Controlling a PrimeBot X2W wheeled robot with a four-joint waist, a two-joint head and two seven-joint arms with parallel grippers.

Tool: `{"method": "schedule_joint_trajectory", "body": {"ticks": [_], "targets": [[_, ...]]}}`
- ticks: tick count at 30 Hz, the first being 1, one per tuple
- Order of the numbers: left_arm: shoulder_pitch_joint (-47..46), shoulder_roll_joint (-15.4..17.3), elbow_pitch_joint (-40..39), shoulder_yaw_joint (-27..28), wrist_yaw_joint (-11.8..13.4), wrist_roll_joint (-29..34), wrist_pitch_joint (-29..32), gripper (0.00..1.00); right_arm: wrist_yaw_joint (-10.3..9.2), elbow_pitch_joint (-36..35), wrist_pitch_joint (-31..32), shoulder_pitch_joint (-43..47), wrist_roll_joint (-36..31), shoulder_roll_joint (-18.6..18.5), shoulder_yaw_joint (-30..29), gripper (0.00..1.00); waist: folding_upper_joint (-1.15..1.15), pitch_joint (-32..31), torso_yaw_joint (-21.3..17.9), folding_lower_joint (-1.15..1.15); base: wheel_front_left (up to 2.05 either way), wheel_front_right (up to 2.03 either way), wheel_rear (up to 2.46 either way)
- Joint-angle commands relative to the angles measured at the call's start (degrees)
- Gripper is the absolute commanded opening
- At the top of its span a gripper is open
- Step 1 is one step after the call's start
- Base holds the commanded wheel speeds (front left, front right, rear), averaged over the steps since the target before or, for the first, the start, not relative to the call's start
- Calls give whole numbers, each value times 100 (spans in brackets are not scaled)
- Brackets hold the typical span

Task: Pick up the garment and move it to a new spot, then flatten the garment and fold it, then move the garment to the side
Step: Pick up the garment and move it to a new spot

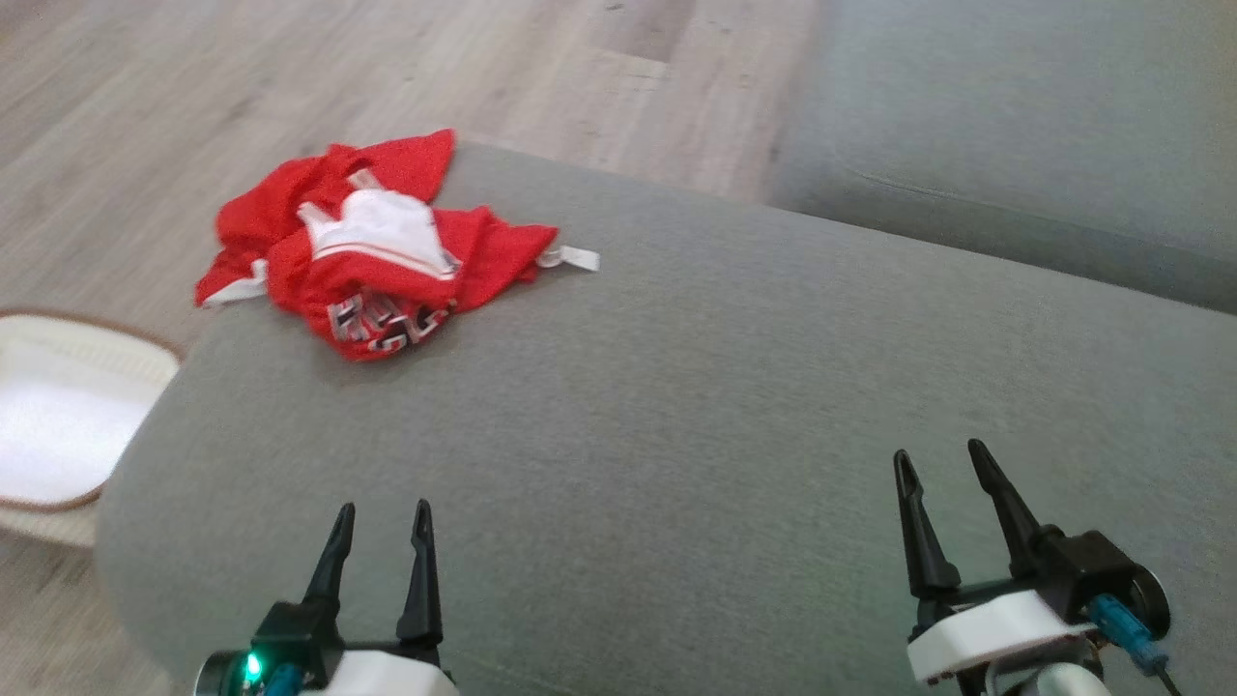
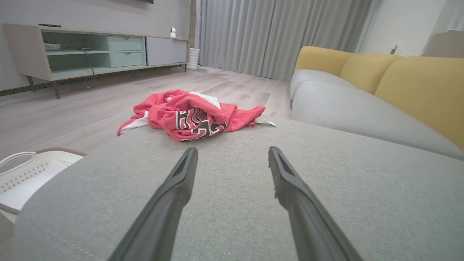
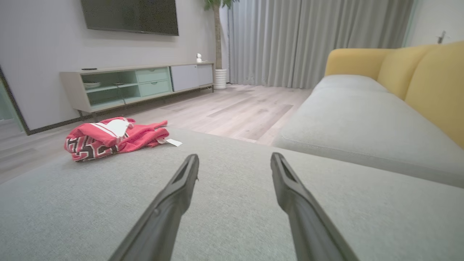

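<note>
A crumpled red garment [image 1: 372,251] with white trim and black-and-white lettering lies bunched at the far left edge of a grey cushioned seat [image 1: 676,406], a white tag sticking out to its right. It sits ahead of my left gripper [image 2: 232,152] in the left wrist view as garment [image 2: 192,114], and far left in the right wrist view as garment [image 3: 112,137]. My left gripper [image 1: 384,512] hovers open over the near left of the seat, well short of the garment. My right gripper [image 1: 942,459] is open at the near right, with nothing between its fingers.
A white basket [image 1: 58,425] with a brown rim stands on the wooden floor left of the seat. A grey sofa cushion [image 1: 1015,135] with yellow backrests [image 2: 417,87] runs along the right. A low TV cabinet [image 3: 137,85] stands against the far wall.
</note>
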Motion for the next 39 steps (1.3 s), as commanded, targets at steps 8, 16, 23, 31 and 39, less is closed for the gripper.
{"method": "schedule_joint_trajectory", "body": {"ticks": [8,16,23,31,39], "targets": [[-274,79,-301,196,110,-99,-41,100,44,-220,-79,-446,3,-57,215,100,0,102,512,0,0,0,0],[-231,103,-384,251,175,-153,-85,100,44,-260,-79,-529,71,-57,281,100,0,156,560,0,0,0,0],[-708,483,-910,489,99,-176,1,100,44,-443,-79,-479,42,-57,190,100,0,267,545,0,0,0,0],[-2351,1815,-1021,1165,-201,-165,832,100,44,-533,-79,-697,-351,-57,253,100,0,797,-34,0,0,0,0],[-3699,2363,355,1572,-544,-733,1609,100,44,-639,27,-971,-904,-57,175,100,0,1550,-749,0,0,0,0]]}}
